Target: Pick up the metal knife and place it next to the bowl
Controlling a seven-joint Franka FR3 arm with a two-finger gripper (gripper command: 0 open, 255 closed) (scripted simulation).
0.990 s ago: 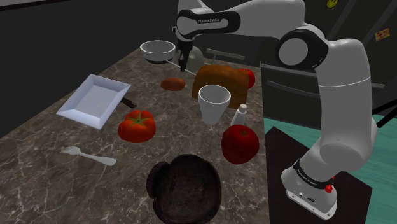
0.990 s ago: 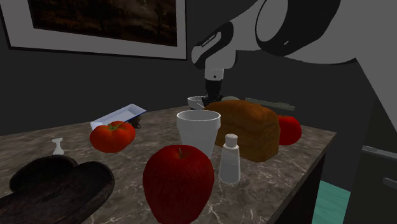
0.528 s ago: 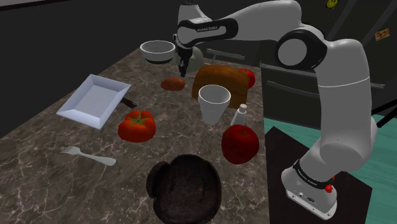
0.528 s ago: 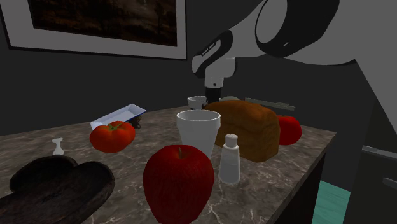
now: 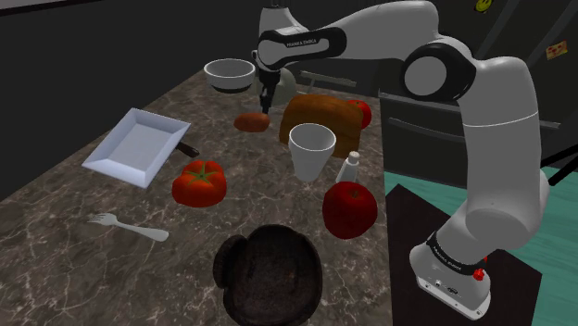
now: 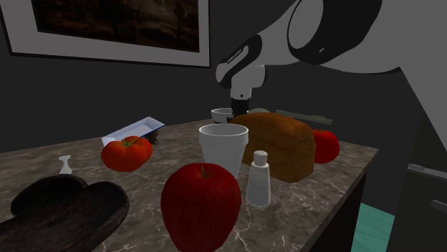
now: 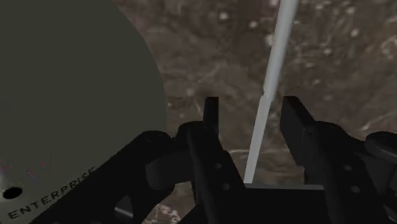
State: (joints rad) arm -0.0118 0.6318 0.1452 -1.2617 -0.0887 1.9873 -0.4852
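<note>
Lowered a little since a second ago, the tool [image 7: 253,109] stands open astride the knife [image 7: 275,57], lying flat on the counter [image 7: 337,57]; thin, stiff and likely slippery, best pinched across its narrow sides mid-length

Locate the gripper [image 6: 239,107] hanging from the white arm [image 6: 337,32] above the marble counter [image 6: 351,161]. A white bowl [image 6: 222,114] sits just beside the gripper on one side and a bread loaf [image 6: 281,143] on the other. In front of the gripper, toward the camera, stand a white cup [image 6: 223,149], a small bottle [image 6: 258,179] and a red apple [image 6: 200,207]. A tomato [image 6: 127,152] and a white tray [image 6: 132,131] lie well apart from it, beyond the bowl's side.
</note>
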